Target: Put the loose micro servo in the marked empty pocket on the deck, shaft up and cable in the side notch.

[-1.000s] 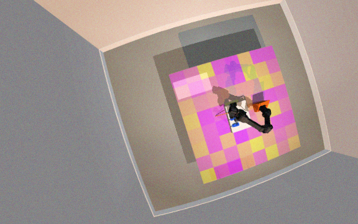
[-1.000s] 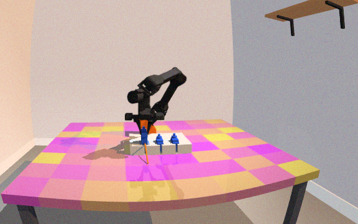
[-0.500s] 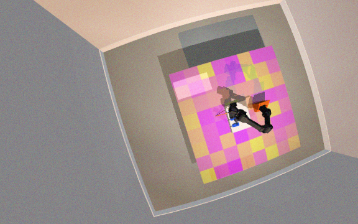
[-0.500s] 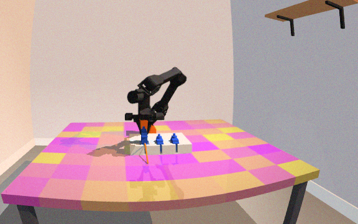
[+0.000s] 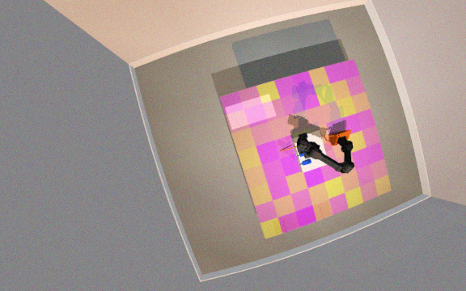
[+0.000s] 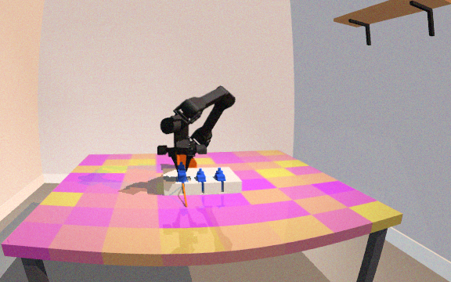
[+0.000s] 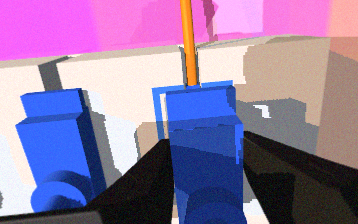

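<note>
The loose blue micro servo (image 6: 182, 175) (image 7: 206, 150) is upright between the fingers, its output shaft up. My gripper (image 6: 181, 168) (image 7: 204, 144) is shut on it. In the wrist view the blue marked outline (image 7: 157, 107) of the pocket shows to the left of the servo and behind it; the pocket's opening is hidden under the servo. The servo stands higher than the two seated servos in the exterior view. Its orange cable (image 6: 185, 194) (image 7: 189, 45) runs out over the side notch and down past the edge of the white deck (image 6: 231, 187) (image 7: 115, 75). Whether the ears touch the deck cannot be told.
Two seated blue servos stand in the deck beside the held one, the nearer (image 6: 200, 176) (image 7: 55, 145) and the farther (image 6: 219, 175) (image 5: 306, 162). The orange arm base (image 5: 339, 137) is behind the deck. The deck rests on a checkered table (image 6: 131, 239).
</note>
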Available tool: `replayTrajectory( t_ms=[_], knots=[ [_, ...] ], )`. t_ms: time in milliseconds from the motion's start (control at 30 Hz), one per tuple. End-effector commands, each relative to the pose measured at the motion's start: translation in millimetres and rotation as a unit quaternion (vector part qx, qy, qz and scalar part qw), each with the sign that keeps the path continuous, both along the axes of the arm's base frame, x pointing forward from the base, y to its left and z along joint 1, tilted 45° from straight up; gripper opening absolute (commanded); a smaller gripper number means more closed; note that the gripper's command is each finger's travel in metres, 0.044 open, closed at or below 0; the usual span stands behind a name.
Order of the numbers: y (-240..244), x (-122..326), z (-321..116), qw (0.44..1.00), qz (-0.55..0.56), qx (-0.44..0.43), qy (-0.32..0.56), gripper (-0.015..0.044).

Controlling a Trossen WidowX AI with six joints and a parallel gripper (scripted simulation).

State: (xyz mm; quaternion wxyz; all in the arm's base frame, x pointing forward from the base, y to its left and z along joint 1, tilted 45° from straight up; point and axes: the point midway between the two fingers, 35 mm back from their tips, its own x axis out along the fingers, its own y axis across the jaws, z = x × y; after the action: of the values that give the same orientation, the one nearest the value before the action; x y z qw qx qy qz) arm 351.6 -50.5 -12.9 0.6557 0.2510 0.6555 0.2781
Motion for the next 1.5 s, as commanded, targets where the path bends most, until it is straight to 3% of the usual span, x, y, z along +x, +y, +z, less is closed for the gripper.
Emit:
replayTrajectory(
  t_ms=[0,1067,1300,1467],
  knots=[
    [2.9,-0.7,-2.7,1.0,-0.001,0.002,0.001,0.0],
    [21.1,-1.1,-21.1,1.0,-0.001,0.002,0.001,0.0],
    [19.0,-0.7,-19.6,1.0,-0.001,0.002,0.001,0.0184],
    [3.0,-0.8,-3.0,1.0,-0.001,0.001,0.001,0.0188]
  ],
)
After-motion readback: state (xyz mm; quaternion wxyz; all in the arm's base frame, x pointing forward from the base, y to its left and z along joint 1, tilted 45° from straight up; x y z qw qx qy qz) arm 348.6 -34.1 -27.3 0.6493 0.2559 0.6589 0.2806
